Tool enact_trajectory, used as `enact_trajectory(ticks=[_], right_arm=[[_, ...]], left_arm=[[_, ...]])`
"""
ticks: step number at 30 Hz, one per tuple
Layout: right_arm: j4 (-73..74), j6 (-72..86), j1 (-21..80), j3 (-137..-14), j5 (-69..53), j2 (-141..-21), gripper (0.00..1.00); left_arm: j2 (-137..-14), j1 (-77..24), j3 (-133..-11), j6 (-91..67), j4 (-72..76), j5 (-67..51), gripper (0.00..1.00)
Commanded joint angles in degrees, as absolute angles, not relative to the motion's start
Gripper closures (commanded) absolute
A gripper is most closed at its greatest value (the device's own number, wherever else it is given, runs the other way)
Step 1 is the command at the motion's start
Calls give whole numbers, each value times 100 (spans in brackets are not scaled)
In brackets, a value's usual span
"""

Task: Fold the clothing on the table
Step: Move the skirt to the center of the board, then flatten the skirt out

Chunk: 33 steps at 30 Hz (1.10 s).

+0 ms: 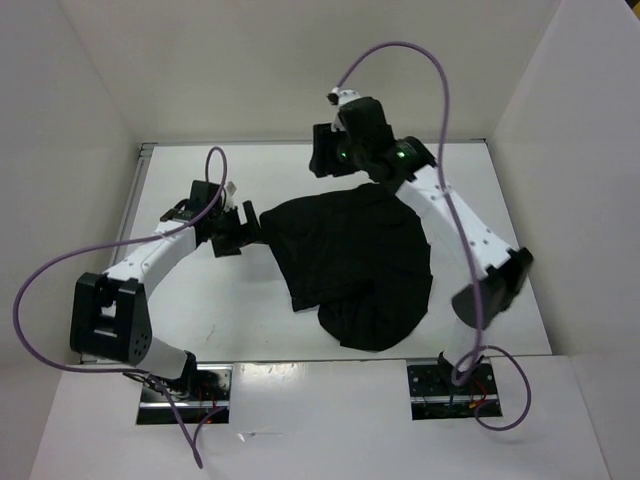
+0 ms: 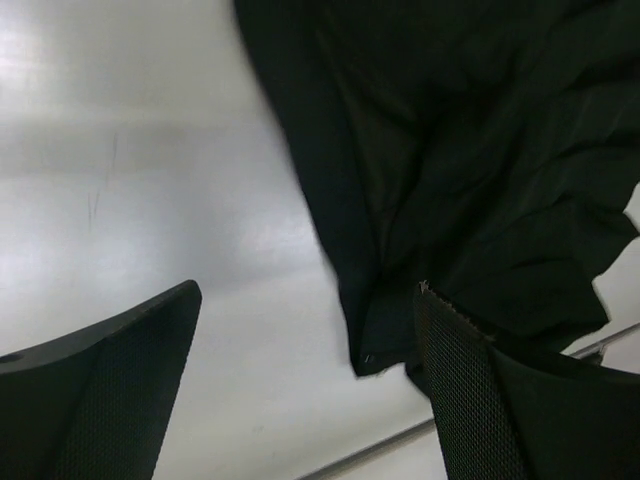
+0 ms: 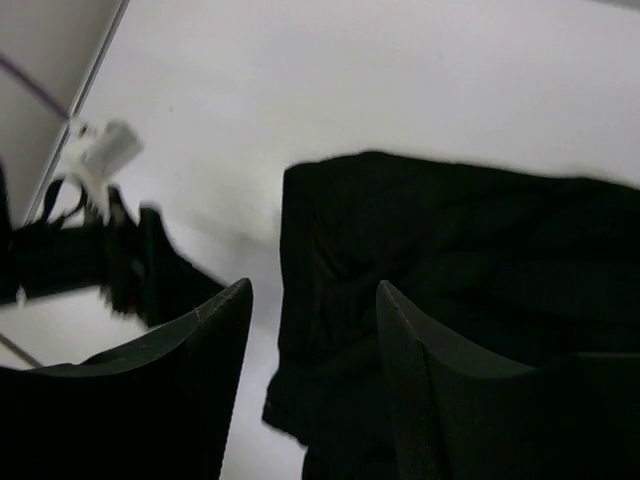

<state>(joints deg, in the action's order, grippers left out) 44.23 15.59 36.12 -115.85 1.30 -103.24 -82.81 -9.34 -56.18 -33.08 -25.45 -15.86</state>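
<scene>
Lying on the counter [image 1: 220, 310]: the clothing [image 1: 350, 265], a black wrinkled heap spread from the middle toward the right of the top view (one rounded lobe reaches toward the bottom edge of the counter).
Left end effector [image 1: 250, 228]: released, fingers wide apart with nothing gripped; it sits left of centre in the top view, just beside the garment's left edge.
Left wrist view: the clothing [image 2: 450, 150] fills the upper right of the frame, and a hemmed corner comes down close to the right-hand finger [image 2: 470, 400] (touching or not, I cannot tell). Bare glossy counter [image 2: 150, 150] takes up the left of the frame.
Right end effector [image 1: 322, 160]: released, nothing between its fingers; it is at the upper centre of the top view, near the garment's upper edge.
Right wrist view: two dark fingers [image 3: 200, 350] rise from the bottom of the frame with a clear gap between them. The clothing [image 3: 470, 250] spreads across the right half, its folded edge showing through that gap. The left arm [image 3: 60, 250] is a blur at the left edge.
Purple cable [image 1: 400, 50]: one loops over each arm (the right arm's arches high at the top of the frame).
</scene>
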Motion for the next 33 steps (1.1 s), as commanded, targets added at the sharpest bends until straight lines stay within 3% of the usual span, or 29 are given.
enact_trajectory(ticks=[1, 4, 6, 9, 13, 15, 18, 24, 26, 33], right_arm=[[4334, 2064, 3665, -10269, 107, -9669, 42], [4280, 2644, 3726, -9056, -315, -9291, 46], [4280, 3012, 3727, -8232, -456, -9072, 49], [4280, 3286, 3788, -7413, -562, -8825, 51], [4167, 3621, 3788, -6900, -615, -8368, 51], [4166, 3709, 3841, -6812, -615, -8306, 51], [4113, 3858, 3841, -6671, -677, -8306, 51], [4219, 3859, 3841, -6724, -677, -8481, 51], [4280, 3858, 3841, -6785, -677, -8534, 51], [4280, 3858, 3841, -6847, -677, -8692, 51]], left_arm=[[-8953, -905, -6327, -3146, -2180, -1723, 7], [-9656, -853, -7082, -3146, -2031, -1723, 9], [-9974, -853, -7660, -3076, -1969, -1592, 17], [-10528, -853, -8155, -2971, -1969, -1346, 29], [-10968, -853, -8561, -2909, -2030, -617, 33], [-10969, -905, -8613, -2778, -2030, -335, 49], [-11039, -967, -8613, -2523, -1907, 34, 63], [-11557, -1020, -8851, -2206, -2092, 35, 65], [-11619, -1020, -8851, -2153, -2039, -235, 59], [-12014, -1020, -9131, -2101, -2030, -817, 55]])
